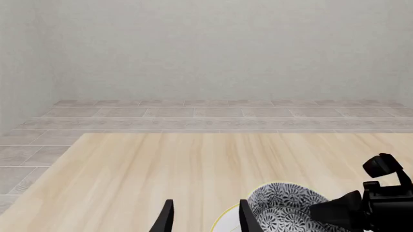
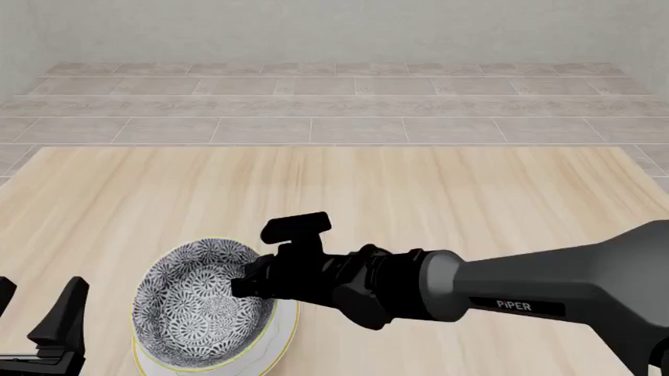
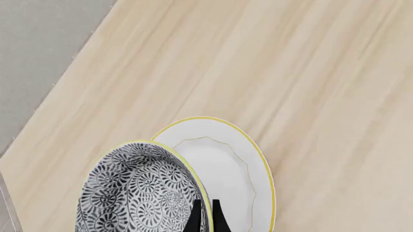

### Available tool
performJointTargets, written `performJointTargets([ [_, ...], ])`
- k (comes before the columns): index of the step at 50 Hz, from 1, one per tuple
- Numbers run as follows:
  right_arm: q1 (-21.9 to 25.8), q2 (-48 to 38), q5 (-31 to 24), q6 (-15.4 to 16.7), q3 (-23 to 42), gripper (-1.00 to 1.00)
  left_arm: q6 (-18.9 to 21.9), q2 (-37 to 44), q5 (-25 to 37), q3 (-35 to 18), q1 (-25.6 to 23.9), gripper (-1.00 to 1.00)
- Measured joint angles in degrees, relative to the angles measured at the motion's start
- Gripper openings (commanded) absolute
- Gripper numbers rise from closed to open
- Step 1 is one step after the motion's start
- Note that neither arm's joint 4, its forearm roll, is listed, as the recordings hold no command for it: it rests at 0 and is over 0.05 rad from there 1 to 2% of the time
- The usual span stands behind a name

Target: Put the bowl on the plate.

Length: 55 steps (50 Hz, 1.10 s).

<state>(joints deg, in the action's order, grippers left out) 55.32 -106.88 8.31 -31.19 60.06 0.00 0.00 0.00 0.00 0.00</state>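
The bowl (image 2: pixel 199 305), dark grey and white floral, sits over the white yellow-rimmed plate (image 2: pixel 280 338) near the table's front left, shifted toward the plate's left side. I cannot tell whether it rests on the plate. My right gripper (image 2: pixel 243 283) reaches across from the right and is shut on the bowl's right rim. In the right wrist view its fingertips (image 3: pixel 197 215) pinch the rim of the bowl (image 3: pixel 139 193), with the plate (image 3: pixel 226 164) showing beyond. My left gripper (image 2: pixel 37 309) stands open and empty left of the bowl. The left wrist view shows that gripper (image 1: pixel 205 217) beside the bowl (image 1: pixel 284 203).
The light wooden table (image 2: pixel 418 188) stretches back to a tiled floor (image 2: pixel 334 110) and a pale wall. The right arm (image 2: pixel 522 298) lies across the front right of the table, and it also crosses the left wrist view as the right arm (image 1: pixel 380 203).
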Motion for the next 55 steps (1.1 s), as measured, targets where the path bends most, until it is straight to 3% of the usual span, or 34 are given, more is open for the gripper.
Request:
performJointTargets([
  [55, 0.6, -2.5, 3.1, -0.9, -1.3, -1.00, 0.0, 0.0, 0.0, 0.0, 0.0, 1.00],
])
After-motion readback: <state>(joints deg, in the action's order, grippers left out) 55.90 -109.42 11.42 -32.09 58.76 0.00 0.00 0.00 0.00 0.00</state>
